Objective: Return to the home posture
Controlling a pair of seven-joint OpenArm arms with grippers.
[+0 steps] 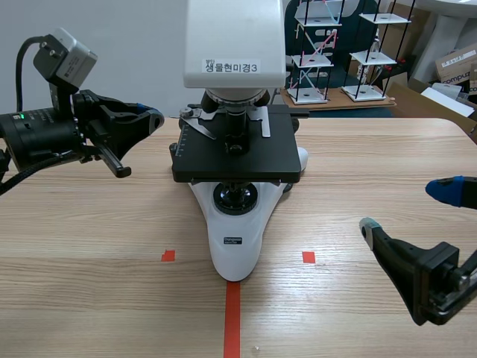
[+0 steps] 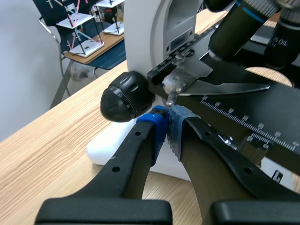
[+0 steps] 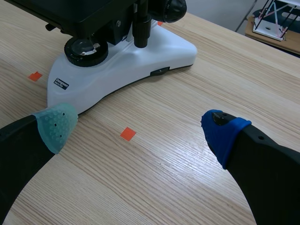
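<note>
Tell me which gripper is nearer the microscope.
Left. The left gripper, shut, sits right at the stage of the microscope, beside the black knob. The right gripper, open, hangs over the table, apart from the base.

Black arms (image 1: 45, 130), thick fingers (image 3: 267, 164), blue pads (image 3: 225, 133)

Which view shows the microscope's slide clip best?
Left wrist view: the slide clip is close up, with its metal blade and pivot clear. The scene view shows it small, from above, on the stage. The right wrist view shows only the stage's underside, not the clip.
</note>
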